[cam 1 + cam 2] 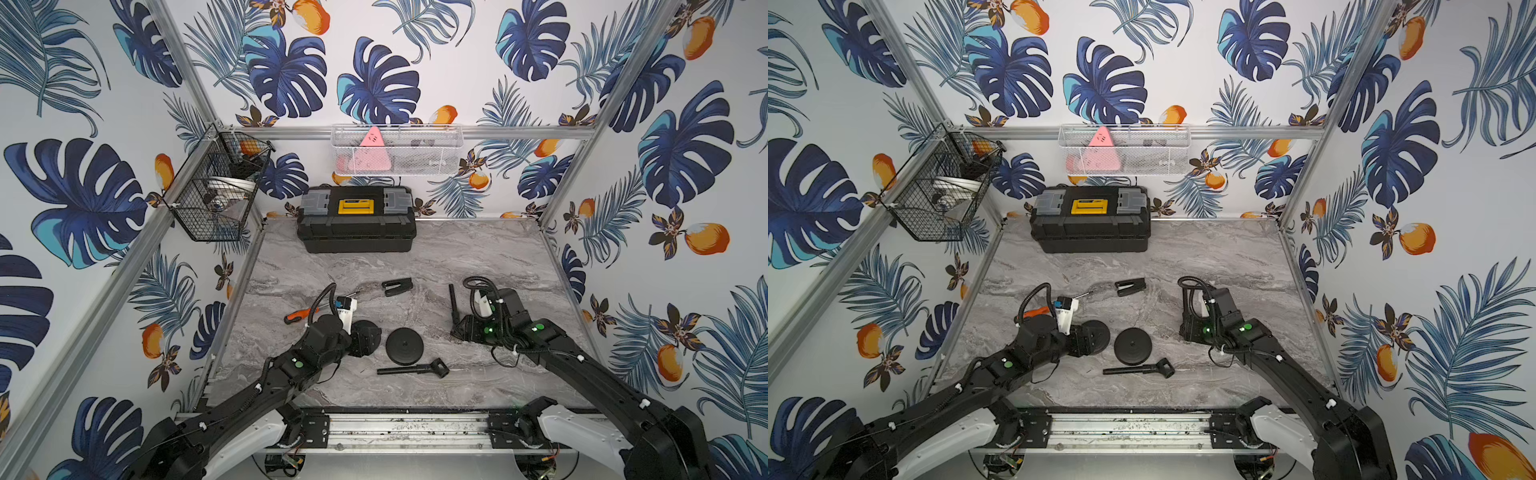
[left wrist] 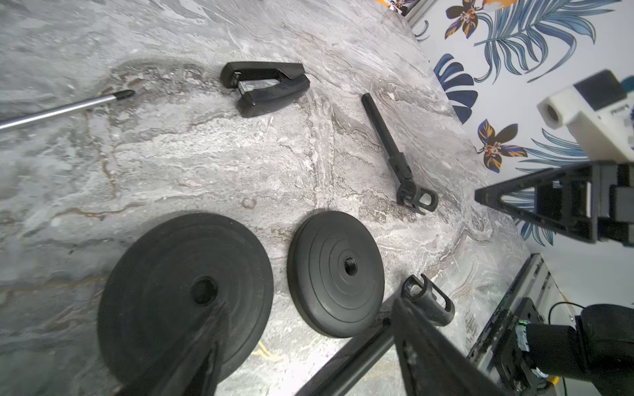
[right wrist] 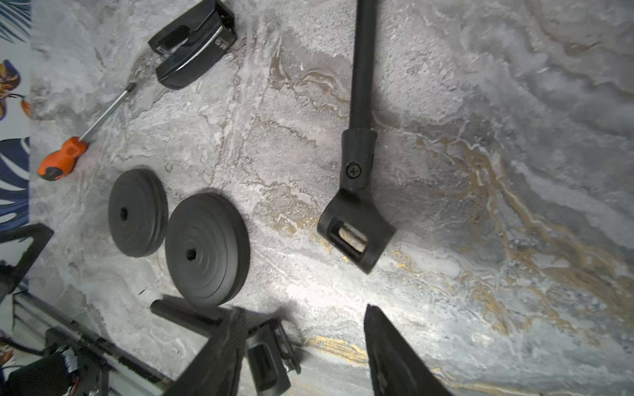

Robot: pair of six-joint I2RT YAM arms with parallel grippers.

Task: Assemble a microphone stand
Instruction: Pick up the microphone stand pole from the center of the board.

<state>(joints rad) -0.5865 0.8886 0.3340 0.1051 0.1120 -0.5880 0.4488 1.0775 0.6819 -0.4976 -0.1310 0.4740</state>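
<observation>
1. Round black bases [image 2: 338,272]: I count two.
2. Poles with a clip end [image 2: 387,140]: two, as I see them.
3. Screwdriver [image 3: 61,159], orange handle: one.
4. Stapler [image 2: 266,85]: one.
5. Toolbox [image 1: 356,220]: one.
6. Black wire basket [image 1: 195,216]: one.
7. White mesh basket [image 1: 436,162]: one.
8. Pink triangle [image 1: 371,139]: one.

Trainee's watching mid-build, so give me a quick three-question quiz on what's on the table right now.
1. How many round bases lie on the table?
2. True or false: both poles lie loose, joined to no base.
3. The screwdriver handle is: A) yellow B) orange C) blue.
Key: 1) two; 2) true; 3) B.
</observation>
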